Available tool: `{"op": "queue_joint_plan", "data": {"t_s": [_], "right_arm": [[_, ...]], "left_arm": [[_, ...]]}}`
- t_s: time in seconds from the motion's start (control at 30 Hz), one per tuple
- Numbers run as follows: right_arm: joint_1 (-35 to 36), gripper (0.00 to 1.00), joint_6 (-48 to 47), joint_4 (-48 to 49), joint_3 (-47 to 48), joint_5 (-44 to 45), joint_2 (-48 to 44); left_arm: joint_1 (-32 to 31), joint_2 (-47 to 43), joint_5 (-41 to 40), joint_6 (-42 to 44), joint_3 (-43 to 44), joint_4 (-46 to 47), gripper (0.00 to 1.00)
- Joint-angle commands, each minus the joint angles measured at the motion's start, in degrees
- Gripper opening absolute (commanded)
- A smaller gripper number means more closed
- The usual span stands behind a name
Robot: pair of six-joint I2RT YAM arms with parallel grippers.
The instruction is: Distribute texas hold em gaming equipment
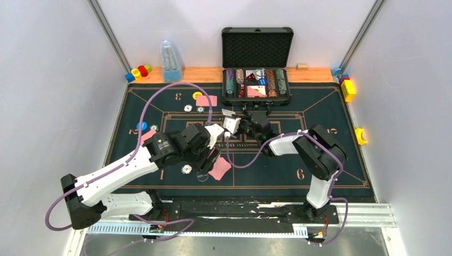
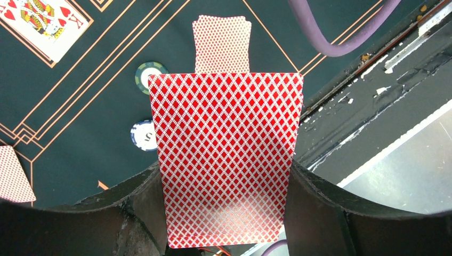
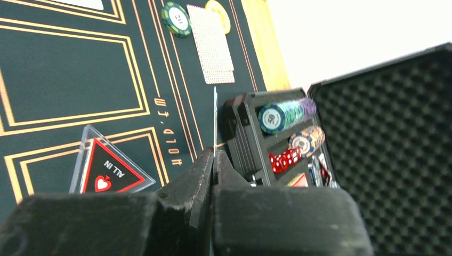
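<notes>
My left gripper (image 2: 224, 181) is shut on a red-backed playing card (image 2: 226, 154), gripping it by its two long edges above the green mat; I cannot tell whether it is one card or a stack. Below it lie another red-backed card (image 2: 222, 42), a green chip (image 2: 149, 74) and a white chip (image 2: 143, 136). My right gripper (image 3: 214, 154) is shut on a thin card seen edge-on (image 3: 215, 114), next to the open chip case (image 3: 256, 138). From above, the two grippers are close together at mid-mat, left (image 1: 212, 154) and right (image 1: 238, 118).
The black case (image 1: 257, 85) holds rows of chips at the mat's far edge. Cards (image 1: 207, 100), discs (image 1: 196, 95) and chips (image 1: 188, 108) lie at the numbered places. An "ALL IN" triangle (image 3: 109, 168) lies nearby. A blue bottle-like object (image 1: 171, 61) and toy blocks (image 1: 139, 72) line the back.
</notes>
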Motion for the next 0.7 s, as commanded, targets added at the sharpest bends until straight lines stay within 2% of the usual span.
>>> {"op": "queue_joint_plan", "data": {"t_s": [0.0,0.17,0.33,0.67], "right_arm": [[1.68,0.00,-6.23,12.28,-1.90,-4.65,2.00],[4.20,0.00,-11.95,13.00,-2.69,-1.79,6.74],[6.79,0.00,-12.54,11.57,-0.17,3.18,10.84],[11.40,0.00,-15.41,11.63,-0.34,5.98,15.09]], "left_arm": [[0.11,-2.21,-1.13,-1.08,0.30,1.14,0.00],[0.13,-2.04,-1.43,-0.85,0.12,1.48,0.00],[0.11,-1.69,-1.69,-0.70,0.06,1.60,0.00],[0.11,-1.48,-1.70,-0.44,0.21,1.55,0.00]]}}
